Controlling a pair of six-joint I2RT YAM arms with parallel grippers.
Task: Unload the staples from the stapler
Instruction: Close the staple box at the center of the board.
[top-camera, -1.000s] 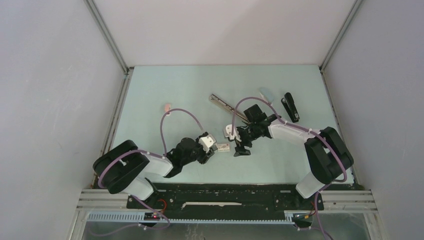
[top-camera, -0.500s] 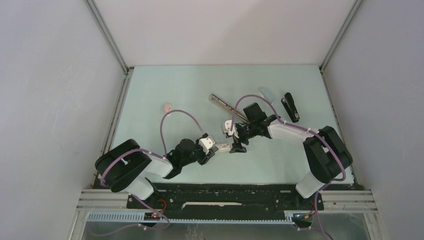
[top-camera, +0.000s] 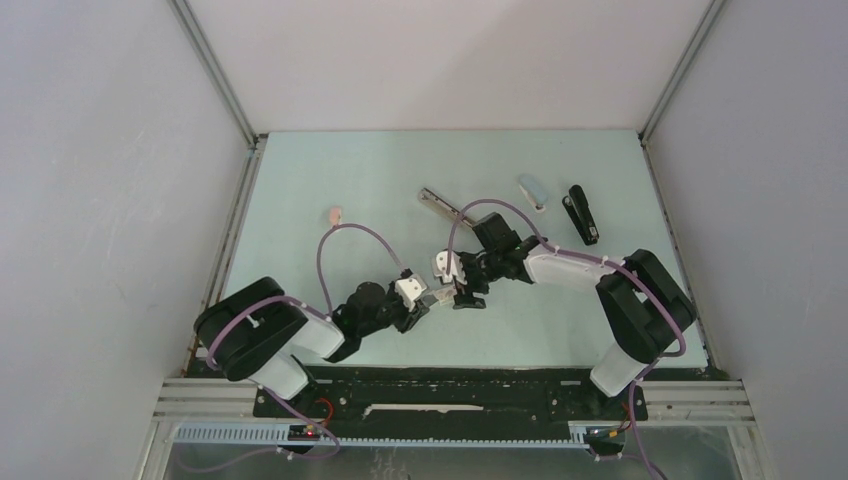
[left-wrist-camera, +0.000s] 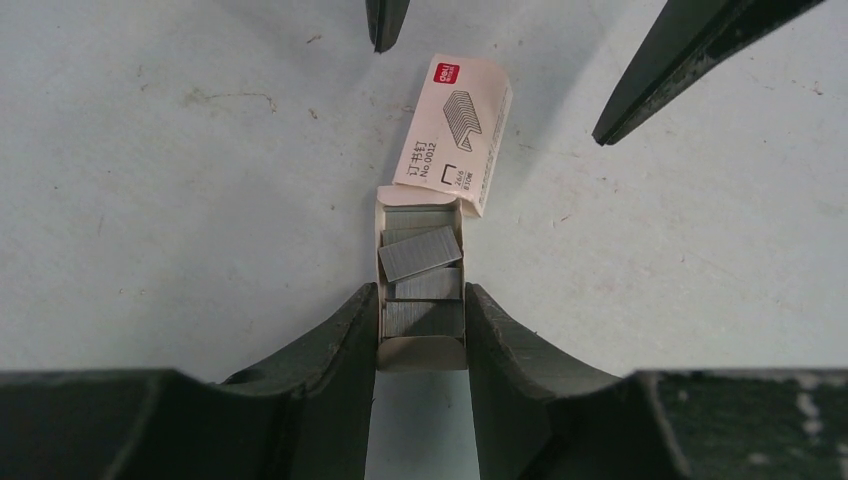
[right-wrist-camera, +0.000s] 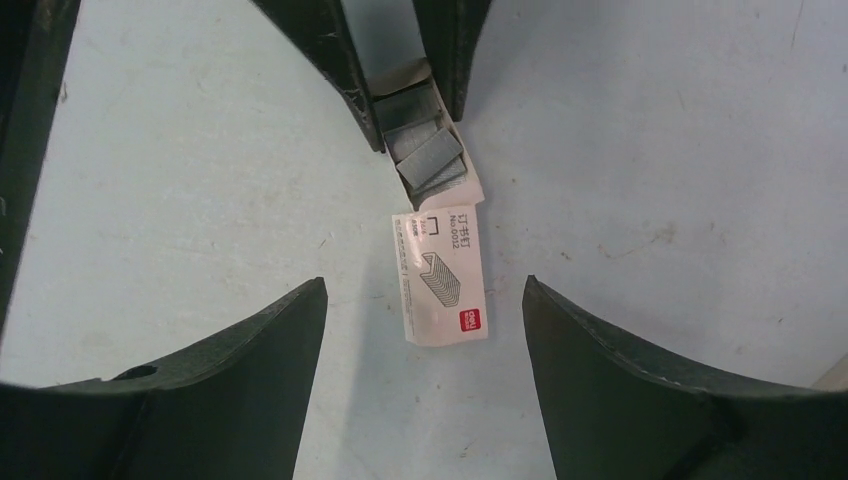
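Observation:
A small cardboard staple box (left-wrist-camera: 455, 130) lies on the pale green table. Its inner tray is slid fully out and holds several silvery staples (left-wrist-camera: 421, 252). My left gripper (left-wrist-camera: 422, 305) is shut on the tray's near end, one finger against each side wall. The staples (right-wrist-camera: 430, 155) also show in the right wrist view, beyond the box's printed sleeve (right-wrist-camera: 445, 285). My right gripper (right-wrist-camera: 425, 290) stands open, its fingers wide on either side of the sleeve end and not touching it. From above, the left gripper (top-camera: 423, 298) and the right gripper (top-camera: 462, 290) meet at the box (top-camera: 442, 295). A black stapler (top-camera: 581, 213) lies at the back right.
A long metallic opened stapler part (top-camera: 438, 201) lies behind the right arm, partly hidden by it. A pale blue object (top-camera: 533, 192) rests beside the black stapler. A small pink object (top-camera: 335, 214) sits at the left. Grey walls enclose the table on three sides.
The right arm swung left and brought its open gripper up to the box. The left gripper's fingers narrowed onto the tray.

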